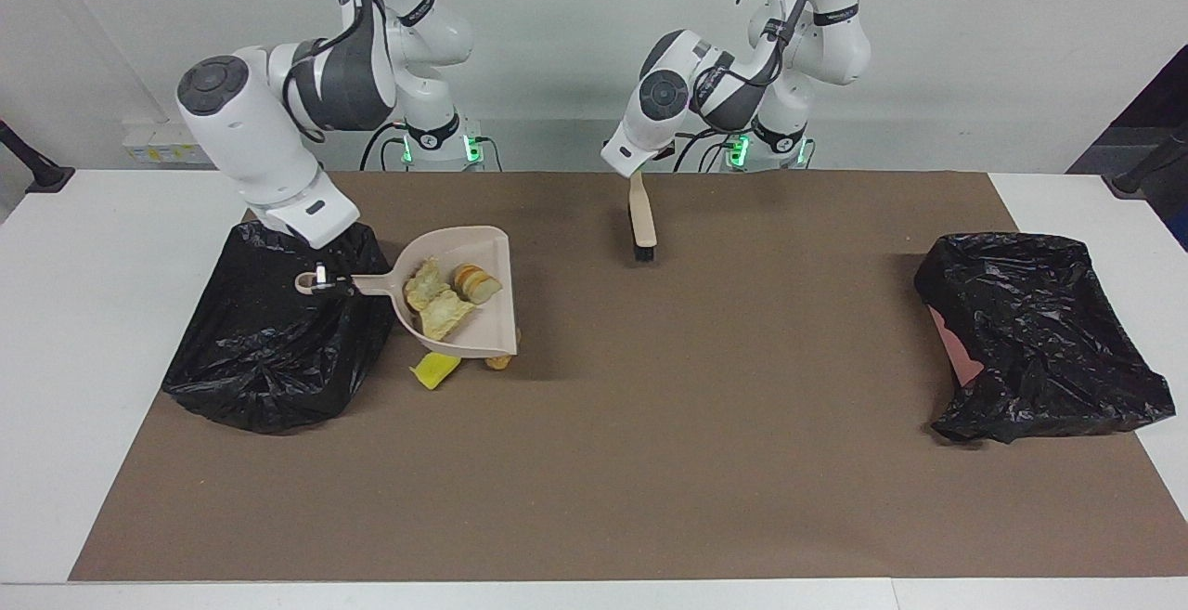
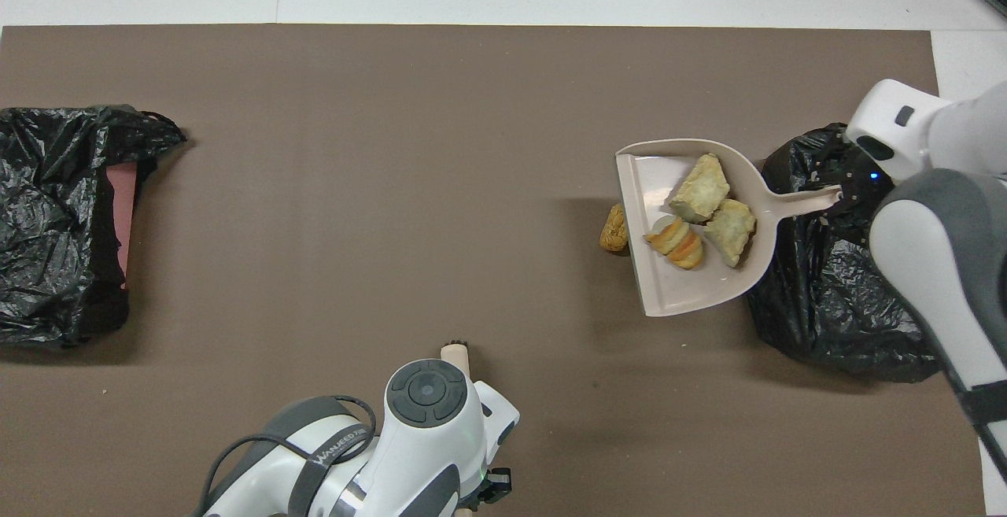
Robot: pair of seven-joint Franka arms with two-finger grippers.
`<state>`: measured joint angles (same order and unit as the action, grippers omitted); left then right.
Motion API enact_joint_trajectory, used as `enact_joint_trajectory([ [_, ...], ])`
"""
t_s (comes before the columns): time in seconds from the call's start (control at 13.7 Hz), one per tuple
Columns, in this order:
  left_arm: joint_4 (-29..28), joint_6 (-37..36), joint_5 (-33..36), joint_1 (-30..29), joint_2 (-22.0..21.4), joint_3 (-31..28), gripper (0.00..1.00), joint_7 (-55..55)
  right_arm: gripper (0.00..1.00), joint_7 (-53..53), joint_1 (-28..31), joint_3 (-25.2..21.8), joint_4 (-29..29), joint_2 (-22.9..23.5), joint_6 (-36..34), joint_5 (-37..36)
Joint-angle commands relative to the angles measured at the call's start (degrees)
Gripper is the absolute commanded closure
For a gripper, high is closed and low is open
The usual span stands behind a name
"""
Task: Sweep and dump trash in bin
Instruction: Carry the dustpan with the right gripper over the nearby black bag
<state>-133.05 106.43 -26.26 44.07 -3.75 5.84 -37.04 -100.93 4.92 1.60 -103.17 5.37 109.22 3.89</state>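
- Dustpan (image 1: 464,299) hangs in the air in the facing view, its handle clamped by the right gripper (image 1: 320,281) over the black-lined bin (image 1: 269,341) at the right arm's end of the table.
- Three pale pastry pieces (image 1: 450,294) lie in the raised pan.
- Under the pan, on the brown mat (image 1: 650,424), a yellow sponge (image 1: 434,369) and a brown bun-like lump (image 1: 501,362) peek out, just beside the bin; the other sponges are hidden.
- The left gripper (image 1: 635,174) is closed on the handle of a brush (image 1: 641,220), which hangs bristles down over the mat, close to the robots' edge.
- A second black-lined bin (image 1: 1039,331) sits at the left arm's end, well apart from the rest.
- From overhead, the dustpan (image 2: 669,289) carries the pastry pieces (image 2: 700,218), its handle reaching over the bin (image 2: 826,304) into the right gripper (image 2: 846,196).
- The bun-like lump (image 2: 613,229) shows at the pan's open edge; no sponge is visible here.
- Only the brush (image 2: 455,352) tip shows above the left arm, and the left gripper itself shows at the bottom edge.
- The other bin (image 2: 55,218) lies at the left arm's end.
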Motion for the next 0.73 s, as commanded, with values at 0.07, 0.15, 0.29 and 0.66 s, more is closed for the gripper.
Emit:
enact_joint_trajectory([
  [0.07,-1.69,2.03,-1.95,0.67,1.63,-0.92,1.00,1.35,1.00,-8.03,7.45,0.42,2.61,-0.72,-2.34,0.42],
  [0.15,-1.60,2.46,-1.95,0.76,2.08,-0.92,1.00,1.62,1.00,-9.44,9.91,0.33,3.05,-0.72,-2.17,-0.45],
  [0.29,-1.34,2.82,-1.78,0.67,2.34,-0.92,1.00,2.06,1.00,-9.81,13.35,0.24,5.42,-0.80,-2.25,-3.87],
  [0.66,0.86,3.87,-0.81,0.23,3.22,-1.45,0.00,6.27,1.00,-4.21,15.38,-0.64,7.28,-2.64,-2.52,-16.95],
])
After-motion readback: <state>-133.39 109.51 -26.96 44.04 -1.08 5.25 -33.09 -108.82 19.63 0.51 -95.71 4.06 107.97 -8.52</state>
